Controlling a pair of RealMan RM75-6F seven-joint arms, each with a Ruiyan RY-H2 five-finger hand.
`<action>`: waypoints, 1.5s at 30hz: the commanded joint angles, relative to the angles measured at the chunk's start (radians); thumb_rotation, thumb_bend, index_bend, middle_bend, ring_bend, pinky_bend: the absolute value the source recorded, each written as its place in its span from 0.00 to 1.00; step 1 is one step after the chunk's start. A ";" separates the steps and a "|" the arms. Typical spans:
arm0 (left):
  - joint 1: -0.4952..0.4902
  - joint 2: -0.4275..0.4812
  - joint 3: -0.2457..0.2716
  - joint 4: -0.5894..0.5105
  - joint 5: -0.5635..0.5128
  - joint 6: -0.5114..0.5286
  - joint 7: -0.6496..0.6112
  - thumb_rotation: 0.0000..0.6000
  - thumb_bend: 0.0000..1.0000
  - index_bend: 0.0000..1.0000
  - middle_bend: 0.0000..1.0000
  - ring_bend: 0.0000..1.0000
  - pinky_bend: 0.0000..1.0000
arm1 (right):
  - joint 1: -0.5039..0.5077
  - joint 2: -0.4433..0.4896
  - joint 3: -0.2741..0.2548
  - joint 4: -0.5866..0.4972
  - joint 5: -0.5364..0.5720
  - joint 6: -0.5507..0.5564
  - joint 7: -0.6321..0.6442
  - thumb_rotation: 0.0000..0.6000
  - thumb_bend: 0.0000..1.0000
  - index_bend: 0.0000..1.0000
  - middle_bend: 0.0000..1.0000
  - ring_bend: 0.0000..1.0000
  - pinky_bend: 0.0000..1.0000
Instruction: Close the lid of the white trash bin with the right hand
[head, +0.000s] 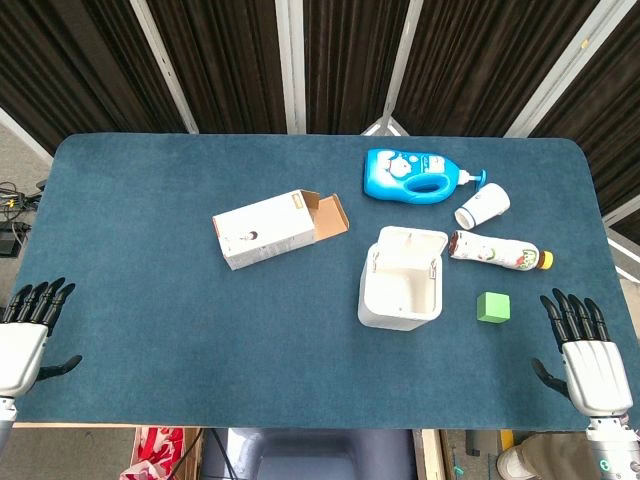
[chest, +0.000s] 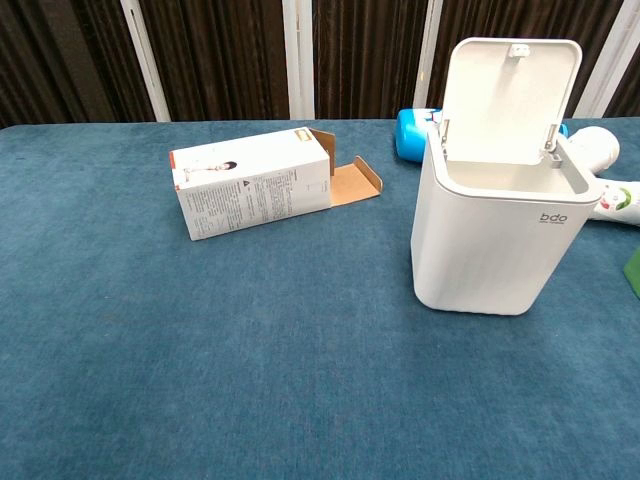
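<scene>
While its lid (chest: 512, 92) stands upright, the white trash bin (chest: 492, 238) sits right of the table's (head: 150, 300) centre, its visible interior bare. Both the right hand (head: 588, 352) and left hand (head: 28, 335) rest spread and holding nothing at the near edge, the right beside a green cube (head: 493, 307).

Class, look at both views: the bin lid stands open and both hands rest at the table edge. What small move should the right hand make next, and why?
Probably lift the right hand forward toward the trash bin: its lid stands upright, and the hand holds nothing, apart from it.
</scene>
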 joint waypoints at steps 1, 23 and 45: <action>0.000 0.000 0.000 0.000 0.000 0.001 0.000 1.00 0.00 0.00 0.00 0.00 0.00 | 0.000 0.000 0.000 0.001 0.001 0.000 0.000 1.00 0.26 0.00 0.00 0.00 0.00; 0.004 0.009 -0.003 -0.003 -0.008 0.004 -0.012 1.00 0.00 0.00 0.00 0.00 0.00 | 0.140 0.112 0.134 -0.290 0.121 -0.152 -0.006 1.00 0.26 0.00 0.45 0.52 0.63; -0.003 0.007 0.001 -0.001 0.010 -0.001 -0.021 1.00 0.00 0.00 0.00 0.00 0.00 | 0.476 0.223 0.346 -0.496 0.712 -0.509 -0.079 1.00 0.61 0.00 0.80 0.86 0.82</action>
